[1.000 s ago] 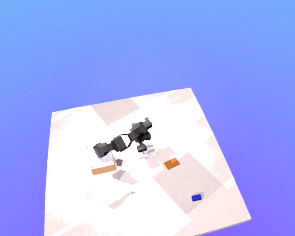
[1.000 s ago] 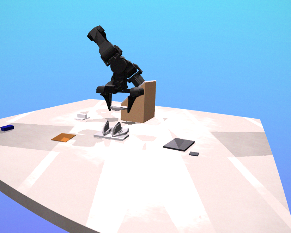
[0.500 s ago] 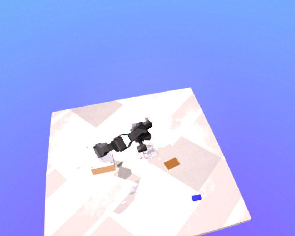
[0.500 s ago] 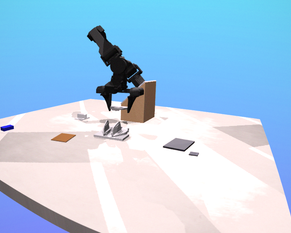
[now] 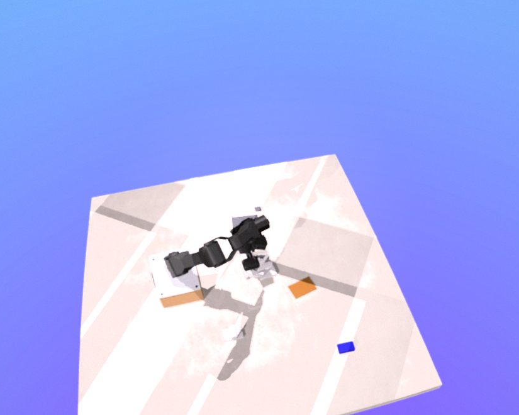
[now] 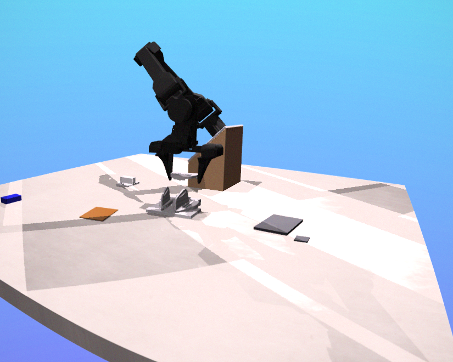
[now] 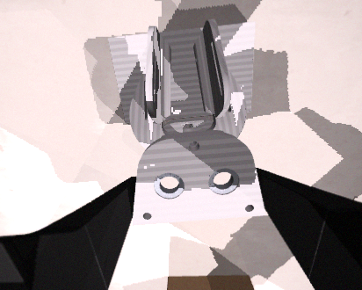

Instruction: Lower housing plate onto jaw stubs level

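Note:
The light grey housing plate (image 6: 183, 175) (image 7: 196, 204) has a rounded end and two large holes. My gripper (image 6: 184, 180) (image 7: 193, 177) is shut on its two side edges and holds it about level, raised above the table. The two upright jaws, a left one (image 6: 165, 198) (image 7: 152, 66) and a right one (image 6: 182, 197) (image 7: 215, 66), stand on the grey base (image 6: 154, 211) (image 7: 240, 37) (image 5: 268, 271). The plate is higher than the jaws and, in the wrist view, its rounded end overlaps the near end of the base assembly. The stubs cannot be told apart clearly; the pins are hidden.
The arm's brown pedestal (image 5: 183, 298) (image 6: 232, 159) stands behind the plate. A white bracket (image 5: 233, 332) (image 6: 127, 180), an orange square (image 5: 302, 288) (image 6: 98, 213), a blue block (image 5: 345, 347) (image 6: 11, 198), a dark slab (image 5: 241, 221) (image 6: 279, 224) and a small dark tile (image 5: 257, 209) (image 6: 301, 238) lie around.

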{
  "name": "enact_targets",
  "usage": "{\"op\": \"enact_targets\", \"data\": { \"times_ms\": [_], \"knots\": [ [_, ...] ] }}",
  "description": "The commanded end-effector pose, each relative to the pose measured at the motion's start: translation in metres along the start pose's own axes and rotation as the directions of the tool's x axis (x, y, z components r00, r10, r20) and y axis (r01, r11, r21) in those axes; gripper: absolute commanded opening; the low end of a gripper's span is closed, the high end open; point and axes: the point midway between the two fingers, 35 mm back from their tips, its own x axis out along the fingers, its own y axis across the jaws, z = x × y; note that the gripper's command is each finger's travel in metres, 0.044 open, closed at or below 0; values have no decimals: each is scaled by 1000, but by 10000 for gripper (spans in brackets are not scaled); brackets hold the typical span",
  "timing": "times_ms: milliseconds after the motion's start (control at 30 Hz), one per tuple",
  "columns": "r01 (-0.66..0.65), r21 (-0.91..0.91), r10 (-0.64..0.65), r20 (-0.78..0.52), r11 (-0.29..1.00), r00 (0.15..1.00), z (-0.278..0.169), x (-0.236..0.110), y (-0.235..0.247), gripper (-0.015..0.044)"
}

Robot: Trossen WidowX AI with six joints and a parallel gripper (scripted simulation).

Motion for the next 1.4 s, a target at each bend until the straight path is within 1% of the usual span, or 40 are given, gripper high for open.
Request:
{"op": "enact_targets", "data": {
  "times_ms": [0, 667, 1367],
  "knots": [
    [5, -9, -5, -2, 1000, 1000, -2, 9, 0, 351],
    [10, -12, -10, -3, 1000, 1000, -4, 41, -2, 351],
    [10, -13, -10, -3, 1000, 1000, -4, 42, -2, 351]
  ]
}}
